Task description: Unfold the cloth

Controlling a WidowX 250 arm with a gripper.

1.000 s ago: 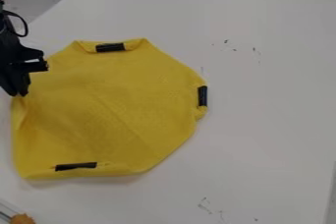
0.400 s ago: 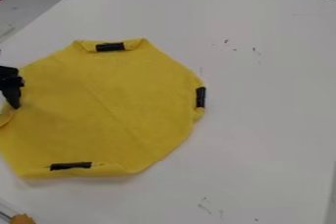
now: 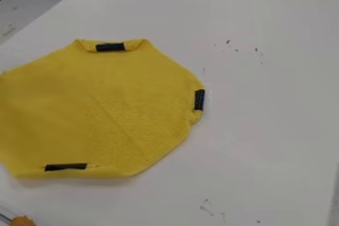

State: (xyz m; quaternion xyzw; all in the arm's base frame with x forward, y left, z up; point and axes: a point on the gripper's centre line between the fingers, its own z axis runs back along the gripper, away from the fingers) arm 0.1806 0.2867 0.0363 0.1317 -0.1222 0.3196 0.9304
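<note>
Cloth in yellow lies mostly spread on the desk, nearer its left edge than its right, with narrow folds along its rim. Black strips mark its far, right and near sides. I cannot tell whether the claw is spread or pressed together.

A pale table filled most of the frame. On it, the yellow cloth lay across the left and centre, dark specks dotted the upper right, and an orange-brown object sat lower left.
</note>
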